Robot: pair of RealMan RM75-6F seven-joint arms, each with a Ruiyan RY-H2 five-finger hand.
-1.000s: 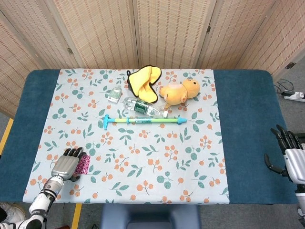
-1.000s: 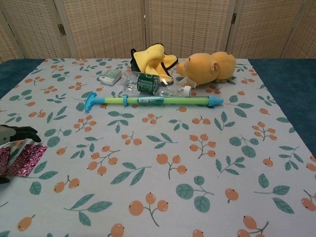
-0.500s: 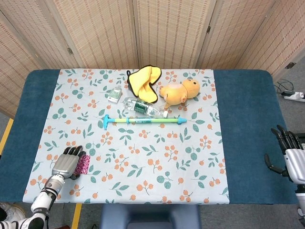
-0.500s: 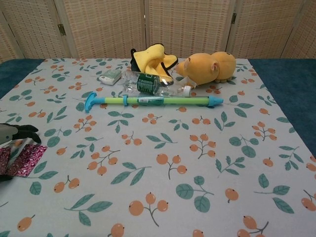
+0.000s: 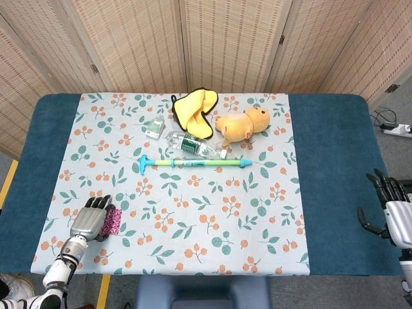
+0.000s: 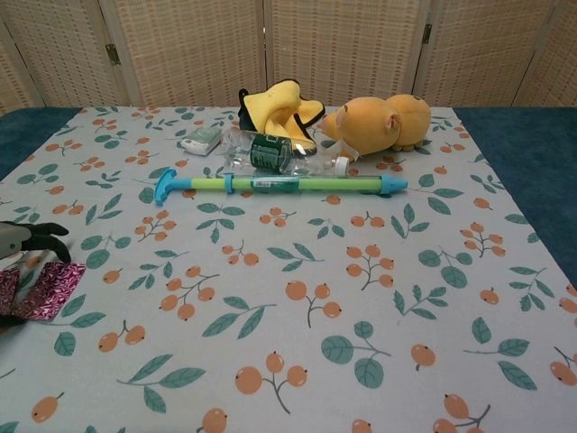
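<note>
Left hand: the left hand (image 5: pixel 89 220) lies at the near left part of the bench (image 5: pixel 322 129), palm down, with its dark fingers (image 6: pixel 41 236) over a pink patterned packet (image 6: pixel 43 290). It covers and touches the packet's left part; whether it truly grips it I cannot tell.
Packet: flat on the floral cloth (image 5: pixel 193 212), near that cloth's front left corner, its right half showing beside the hand (shiny, magenta with a fine pattern).
Right hand: the right hand (image 5: pixel 389 209) hangs off the bench's right edge, fingers spread apart and holding nothing, well apart from everything on the cloth; only the head view shows it.
Blue and green stick: a long toy stick (image 5: pixel 193 162) lies crosswise near the cloth's middle, its T-shaped blue end to the left.
Bottle: a clear plastic bottle (image 5: pixel 191 145) with a dark green label lies on its side just behind the stick, its cap toward the right.
Plush toy: an orange plush animal (image 5: pixel 242 123) lies just beside the bottle's cap end.
Yellow cloth thing: a yellow item with black edging (image 5: pixel 194 111) lies behind the bottle, touching it in the chest view.
Small packet: a small pale wrapped item (image 5: pixel 154 128) sits left of the bottle.
Backdrop: woven folding screens (image 5: pixel 212 38) stand behind the bench.
</note>
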